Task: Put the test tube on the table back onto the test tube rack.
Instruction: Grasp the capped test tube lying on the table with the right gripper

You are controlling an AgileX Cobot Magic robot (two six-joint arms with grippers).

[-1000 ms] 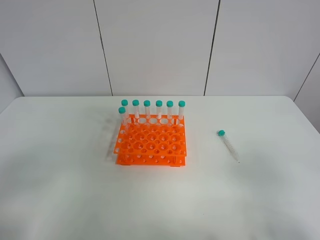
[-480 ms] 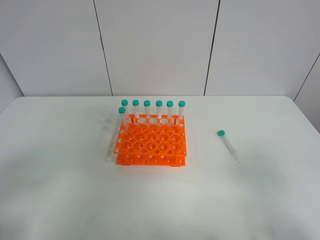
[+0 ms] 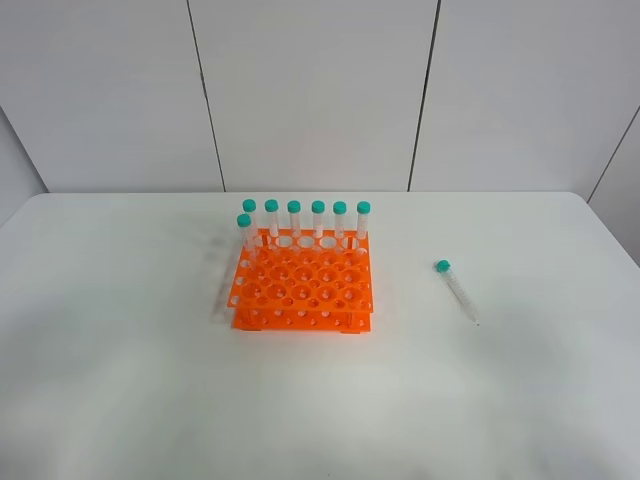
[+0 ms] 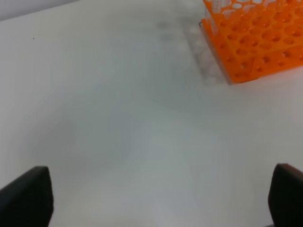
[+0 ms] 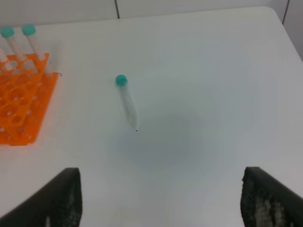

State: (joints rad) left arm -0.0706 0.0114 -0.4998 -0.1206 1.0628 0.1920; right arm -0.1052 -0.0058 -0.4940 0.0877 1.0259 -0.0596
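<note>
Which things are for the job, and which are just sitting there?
For the job: the loose test tube lying on the table; the orange rack.
Just there: seven tubes already standing in the rack; the white wall.

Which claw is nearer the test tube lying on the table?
Right. The test tube lies ahead of the right claw; the left claw is across the test tube rack from it.
</note>
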